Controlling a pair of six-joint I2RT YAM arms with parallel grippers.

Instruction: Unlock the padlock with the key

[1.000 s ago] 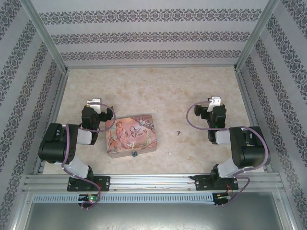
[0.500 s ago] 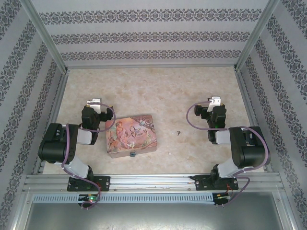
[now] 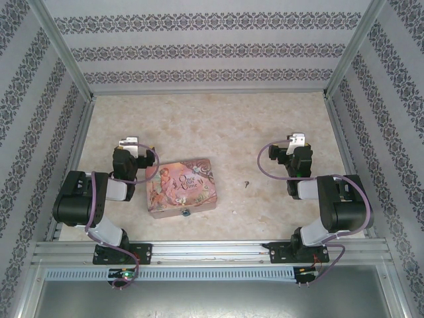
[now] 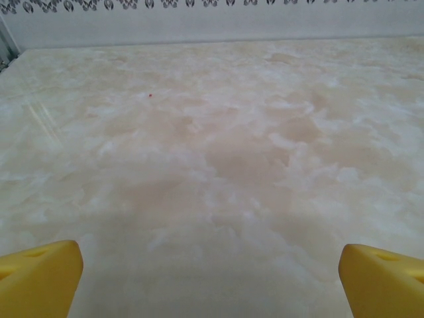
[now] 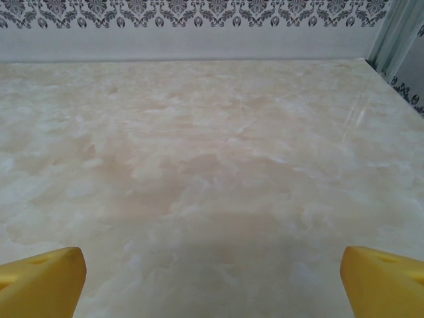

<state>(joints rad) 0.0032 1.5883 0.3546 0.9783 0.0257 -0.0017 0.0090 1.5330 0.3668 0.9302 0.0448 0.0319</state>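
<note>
From above: the padlock (image 3: 185,213) sits against the near side of the pink tin (image 3: 182,185); the key (image 3: 246,183) is a dark speck on the tabletop (image 3: 218,119), right of the tin and apart from it, while the left end effector (image 3: 128,142) hangs just left of the tin's far corner and the right end effector (image 3: 297,140) is well right of the key. Left wrist view: yellow fingertips (image 4: 40,278) sit at opposite bottom corners, so jaws wide, with marbled tabletop under them and the patterned wall (image 4: 212,16) ahead. Right wrist view: same spread, fingertips (image 5: 41,281) wide apart over marbled tabletop.
</note>
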